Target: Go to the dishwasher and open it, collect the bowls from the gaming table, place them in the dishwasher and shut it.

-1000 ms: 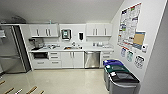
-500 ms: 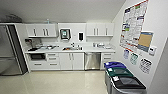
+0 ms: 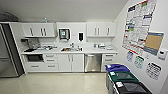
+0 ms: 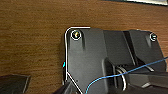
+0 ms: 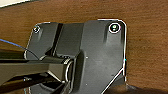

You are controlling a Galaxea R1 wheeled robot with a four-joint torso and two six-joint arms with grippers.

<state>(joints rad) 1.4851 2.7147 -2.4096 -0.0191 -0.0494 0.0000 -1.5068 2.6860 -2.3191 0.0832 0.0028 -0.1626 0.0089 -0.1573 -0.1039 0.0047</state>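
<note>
None of the task's steps appears done: the stainless-steel built-in dishwasher (image 3: 92, 62) stands closed under the white counter (image 3: 100, 51), far ahead of both grippers, whose state I cannot tell.

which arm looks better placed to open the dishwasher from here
Right, tentatively. The dishwasher, door shut, sits right of centre in the head view, so it is nearer the robot's right side. It is across the floor, so neither arm is near it yet.
</note>
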